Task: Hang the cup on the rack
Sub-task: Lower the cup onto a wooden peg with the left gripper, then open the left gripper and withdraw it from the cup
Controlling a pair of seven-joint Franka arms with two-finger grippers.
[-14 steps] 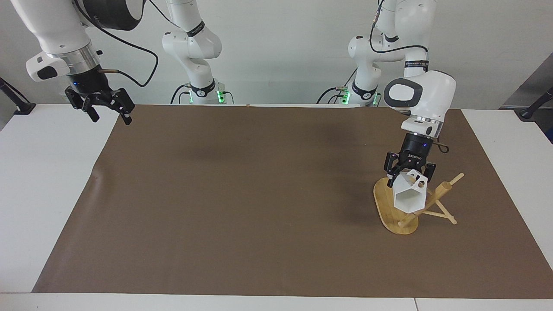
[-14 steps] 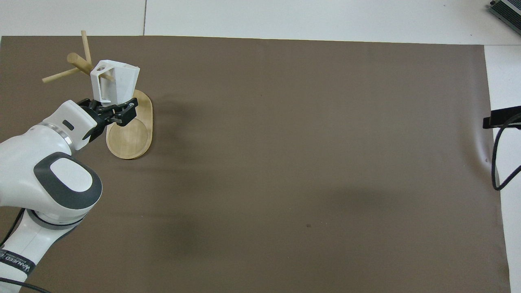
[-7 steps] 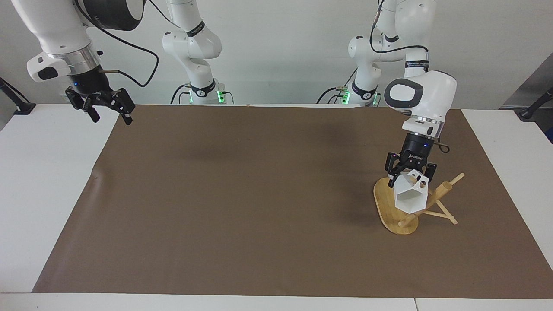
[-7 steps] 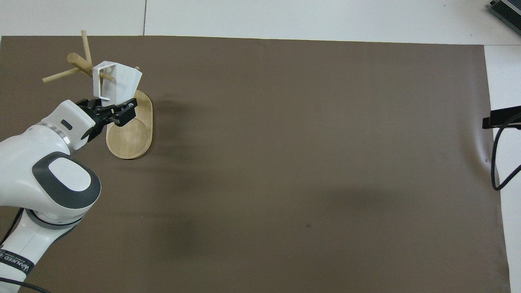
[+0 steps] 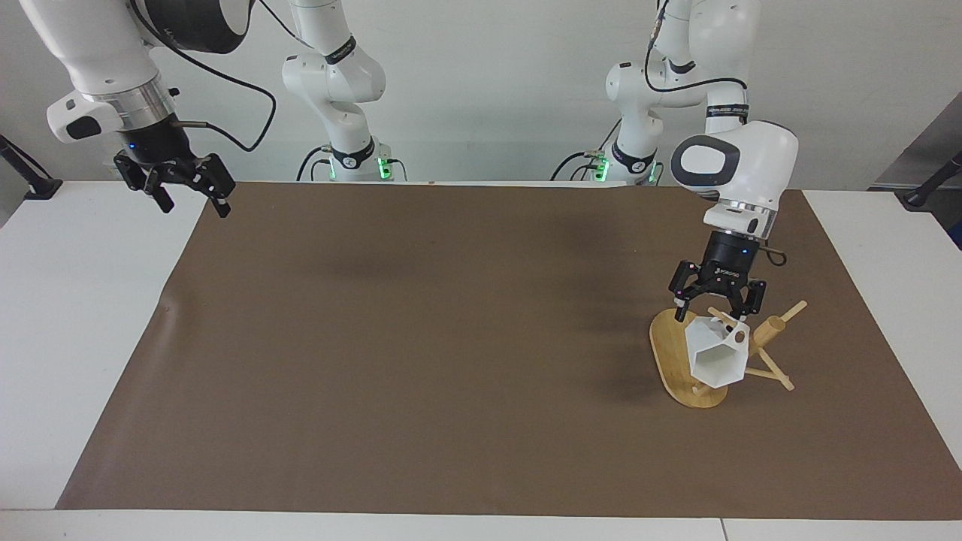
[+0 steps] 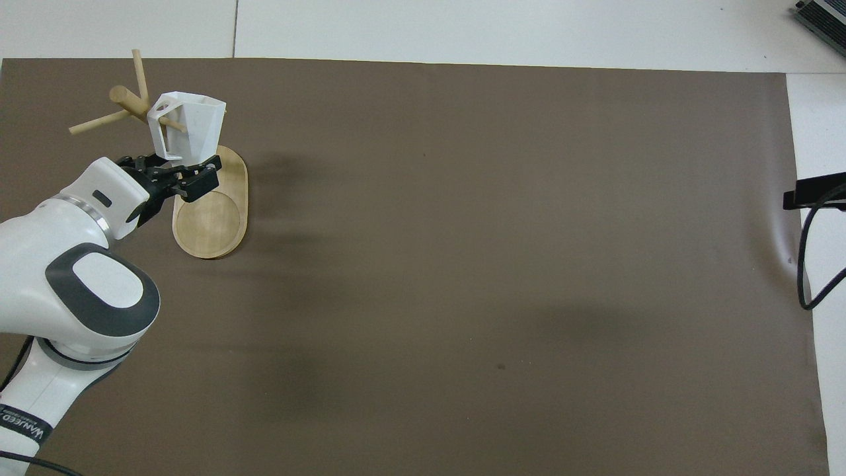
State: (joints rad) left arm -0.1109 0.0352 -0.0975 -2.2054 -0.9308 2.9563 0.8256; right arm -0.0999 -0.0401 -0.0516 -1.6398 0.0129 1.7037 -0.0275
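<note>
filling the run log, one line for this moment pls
cup hung on rack peg | left gripper open above cup | right gripper waiting, open

The left end effector (image 5: 718, 306) has opened and risen clear of the cup (image 5: 718, 356), which has dropped lower on the rack (image 5: 680, 361) peg.

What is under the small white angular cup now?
The small white angular cup hangs on a thin peg above the bamboo rack's oval base. The open left gripper hovers above it. The cup hides the base part directly beneath.
</note>
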